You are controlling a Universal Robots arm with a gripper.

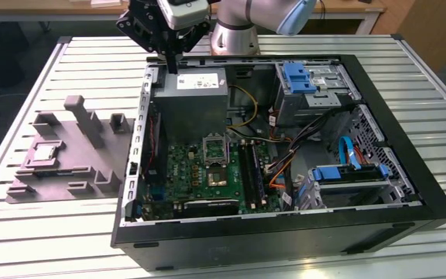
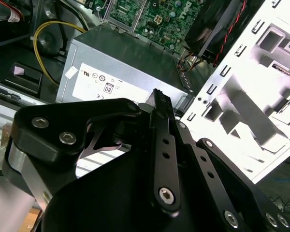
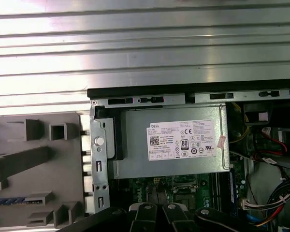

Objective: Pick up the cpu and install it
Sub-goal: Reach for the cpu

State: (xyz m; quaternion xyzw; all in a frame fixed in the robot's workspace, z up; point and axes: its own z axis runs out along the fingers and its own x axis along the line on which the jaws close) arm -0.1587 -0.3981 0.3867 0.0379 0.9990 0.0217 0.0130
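While the cpu point(image 1: 43, 153) sits in the tray point(image 1: 53, 179), the gripper point(image 1: 174, 67) (apparently closed, empty) hovers over the white-labelled power supply point(image 1: 193, 111).

**Tray beside the open case**

On the desk point(image 1: 432, 87), the tray point(image 1: 53, 187) lies at the exterior view's left of the case point(image 1: 285, 238). The cpu point(image 1: 43, 153) rests on the tray. Inside the case, the power supply point(image 1: 190, 107) sits behind the motherboard point(image 1: 200, 174).

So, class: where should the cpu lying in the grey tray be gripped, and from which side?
Probably its two opposite edges, from straight above: the cpu lies flat in a grey tray recess, leaving only top and rim exposed.
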